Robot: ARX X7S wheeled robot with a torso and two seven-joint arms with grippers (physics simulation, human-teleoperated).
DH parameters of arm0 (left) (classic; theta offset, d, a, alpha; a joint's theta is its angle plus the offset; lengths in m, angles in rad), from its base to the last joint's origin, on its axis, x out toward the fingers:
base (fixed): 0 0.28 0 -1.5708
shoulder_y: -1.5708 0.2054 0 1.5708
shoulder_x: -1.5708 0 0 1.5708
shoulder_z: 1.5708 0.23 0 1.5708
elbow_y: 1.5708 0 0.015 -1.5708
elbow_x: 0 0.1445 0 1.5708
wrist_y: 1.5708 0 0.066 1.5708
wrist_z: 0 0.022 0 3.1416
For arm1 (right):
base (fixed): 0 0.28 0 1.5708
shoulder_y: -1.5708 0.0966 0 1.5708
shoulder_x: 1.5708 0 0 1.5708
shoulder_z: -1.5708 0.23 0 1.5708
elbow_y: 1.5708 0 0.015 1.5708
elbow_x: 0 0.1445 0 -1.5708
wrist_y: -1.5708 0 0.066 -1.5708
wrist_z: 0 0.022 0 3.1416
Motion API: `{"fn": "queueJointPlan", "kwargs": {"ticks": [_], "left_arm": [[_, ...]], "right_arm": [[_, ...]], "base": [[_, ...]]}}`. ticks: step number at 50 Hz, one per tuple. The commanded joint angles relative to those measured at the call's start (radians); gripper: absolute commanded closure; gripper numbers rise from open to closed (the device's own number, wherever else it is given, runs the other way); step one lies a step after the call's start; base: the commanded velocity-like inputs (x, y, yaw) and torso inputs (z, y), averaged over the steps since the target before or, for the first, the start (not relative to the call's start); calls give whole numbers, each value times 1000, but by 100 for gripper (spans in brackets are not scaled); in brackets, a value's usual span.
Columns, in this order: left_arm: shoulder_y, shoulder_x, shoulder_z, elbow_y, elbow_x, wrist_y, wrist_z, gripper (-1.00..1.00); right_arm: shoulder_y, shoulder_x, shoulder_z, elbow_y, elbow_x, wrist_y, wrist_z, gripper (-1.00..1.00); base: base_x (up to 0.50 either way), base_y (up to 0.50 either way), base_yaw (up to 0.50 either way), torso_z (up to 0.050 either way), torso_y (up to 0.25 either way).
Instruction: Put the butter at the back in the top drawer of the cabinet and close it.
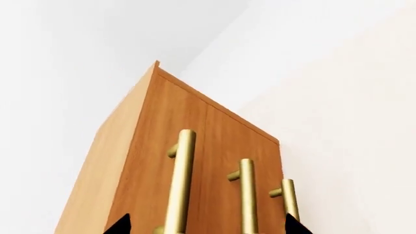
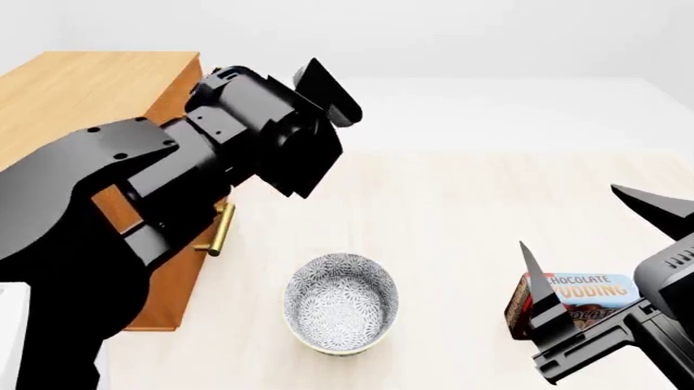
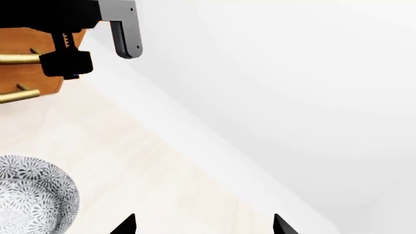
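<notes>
Facing the cabinet (image 1: 188, 146) at nine o'clock, the left fingers (image 1: 204, 225) stand spread and empty astride the nearest brass handle (image 1: 180, 180), its long axis crossing their gap, all drawers shut; the right fingers (image 2: 607, 252), also spread, idle near the pudding box (image 2: 574, 302); butter unseen.
</notes>
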Motion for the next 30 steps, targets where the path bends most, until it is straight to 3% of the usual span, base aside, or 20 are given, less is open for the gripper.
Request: {"fn": "queueJointPlan", "kwargs": {"ticks": [1,5,10,15,30], "left_arm": [[-76,0,0,118,-87,82,64,-100],[-82,-81,-62,290,-152,96,33,-100],[-85,-249,-166,594,-236,146,-89,-100],[-91,-396,-253,798,-306,183,-128,-100],[-65,-768,-414,1196,-433,268,-205,-100]], "right_arm": [[-12,0,-1,0,0,-11,8,-100],[-43,0,-28,0,-29,-46,23,-100],[-48,0,-28,0,-19,-65,34,-100],[-45,0,-20,0,-4,-85,44,-100],[-39,0,0,0,35,-130,59,-100]], "base": [[0,0,0,0,0],[0,0,0,0,0],[0,0,0,0,0],[0,0,0,0,0],[0,0,0,0,0]]}}
